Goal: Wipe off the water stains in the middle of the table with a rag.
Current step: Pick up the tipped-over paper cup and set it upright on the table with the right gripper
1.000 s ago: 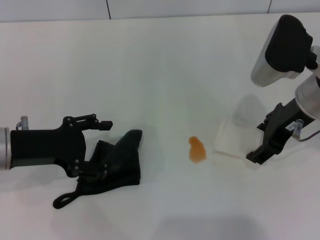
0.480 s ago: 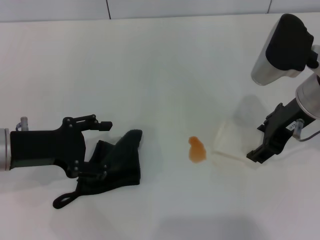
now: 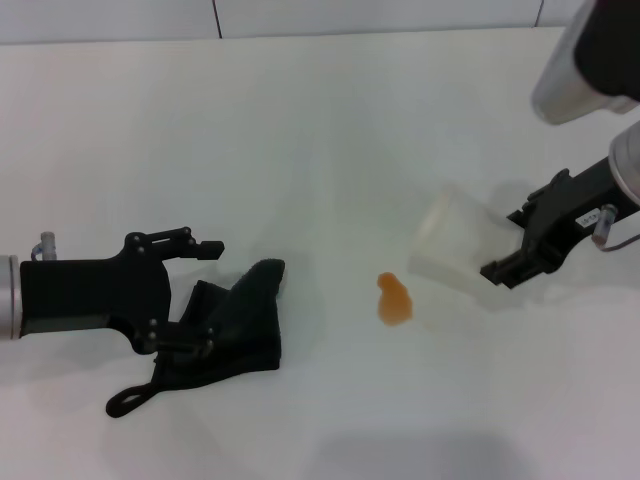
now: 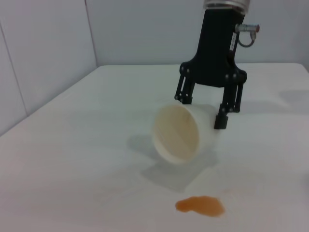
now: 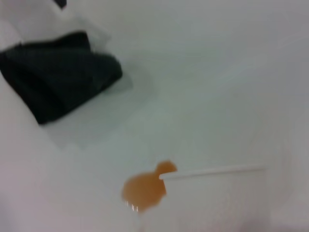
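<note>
The water stain (image 3: 394,299) is a small orange blot on the white table (image 3: 300,120); it also shows in the left wrist view (image 4: 200,205) and the right wrist view (image 5: 145,187). The dark rag (image 3: 235,320) lies crumpled left of the stain, its loop at the near corner; the right wrist view shows it too (image 5: 58,92). My left gripper (image 3: 203,295) is open, its fingers straddling the rag's left side. My right gripper (image 3: 505,245) is shut on a translucent plastic cup (image 3: 455,245) and holds it tilted above the table, right of the stain (image 4: 176,133).
The table's far edge with a grey line (image 3: 300,35) runs along the back. The right arm's silver and black forearm (image 3: 590,65) hangs over the far right corner.
My right gripper has lifted the cup off the table, moving it up and back and tipping it further. The left arm, the rag and the stain have not moved.
</note>
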Action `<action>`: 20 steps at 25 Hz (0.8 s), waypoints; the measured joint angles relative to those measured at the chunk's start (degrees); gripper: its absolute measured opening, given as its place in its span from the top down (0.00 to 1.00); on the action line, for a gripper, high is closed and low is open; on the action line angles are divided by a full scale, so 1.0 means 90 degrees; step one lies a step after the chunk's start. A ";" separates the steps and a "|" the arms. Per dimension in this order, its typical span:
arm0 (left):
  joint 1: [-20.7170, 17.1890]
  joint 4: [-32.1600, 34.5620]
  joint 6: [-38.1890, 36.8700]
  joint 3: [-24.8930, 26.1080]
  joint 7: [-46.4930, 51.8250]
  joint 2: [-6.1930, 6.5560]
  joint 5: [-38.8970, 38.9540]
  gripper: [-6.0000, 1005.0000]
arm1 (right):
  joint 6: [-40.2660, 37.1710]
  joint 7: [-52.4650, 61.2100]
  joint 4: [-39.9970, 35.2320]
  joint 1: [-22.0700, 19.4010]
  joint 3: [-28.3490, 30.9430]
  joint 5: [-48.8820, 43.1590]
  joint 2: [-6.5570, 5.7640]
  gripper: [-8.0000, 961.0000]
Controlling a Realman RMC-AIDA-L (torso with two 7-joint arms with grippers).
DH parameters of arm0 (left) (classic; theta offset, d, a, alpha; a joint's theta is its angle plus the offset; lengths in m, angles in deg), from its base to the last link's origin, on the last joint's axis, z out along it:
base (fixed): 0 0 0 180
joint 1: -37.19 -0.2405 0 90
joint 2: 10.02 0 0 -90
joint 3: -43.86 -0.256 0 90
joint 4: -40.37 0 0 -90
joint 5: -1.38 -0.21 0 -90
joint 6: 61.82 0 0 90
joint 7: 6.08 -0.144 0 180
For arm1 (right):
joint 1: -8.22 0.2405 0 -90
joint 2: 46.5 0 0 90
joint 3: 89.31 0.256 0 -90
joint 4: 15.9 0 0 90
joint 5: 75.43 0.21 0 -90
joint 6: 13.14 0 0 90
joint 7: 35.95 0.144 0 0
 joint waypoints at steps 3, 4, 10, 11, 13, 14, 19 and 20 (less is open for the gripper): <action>0.0000 0.0000 0.0012 0.0000 -0.0039 -0.0007 0.0015 0.13 | 0.0206 -0.0273 -0.0037 -0.0197 0.0215 0.0398 -0.0006 0.27; 0.0001 0.0000 0.0014 -0.0001 -0.0055 -0.0008 0.0017 0.13 | 0.0304 -0.0388 -0.0032 -0.0274 0.0278 0.0549 -0.0008 0.27; 0.0007 -0.0008 0.0019 -0.0001 -0.0143 -0.0007 0.0102 0.13 | 0.0948 -0.0951 0.0079 -0.0650 0.0359 0.1056 -0.0009 0.28; 0.0008 -0.0009 0.0020 -0.0001 -0.0163 -0.0006 0.0111 0.13 | 0.1050 -0.1054 0.0139 -0.0684 0.0358 0.1124 -0.0008 0.28; 0.0010 -0.0010 0.0025 -0.0001 -0.0188 -0.0003 0.0132 0.13 | 0.1359 -0.1387 0.0350 -0.0788 0.0356 0.1354 -0.0008 0.28; 0.0010 -0.0010 0.0028 -0.0001 -0.0200 -0.0002 0.0148 0.13 | 0.1527 -0.1587 0.0497 -0.0832 0.0354 0.1520 -0.0007 0.28; 0.0010 -0.0010 0.0037 0.0002 -0.0268 0.0001 0.0179 0.13 | 0.2128 -0.2434 0.1204 -0.0913 0.0375 0.2276 -0.0010 0.27; 0.0010 -0.0010 0.0039 0.0005 -0.0282 0.0002 0.0181 0.13 | 0.2272 -0.2648 0.1397 -0.0917 0.0395 0.2449 -0.0012 0.27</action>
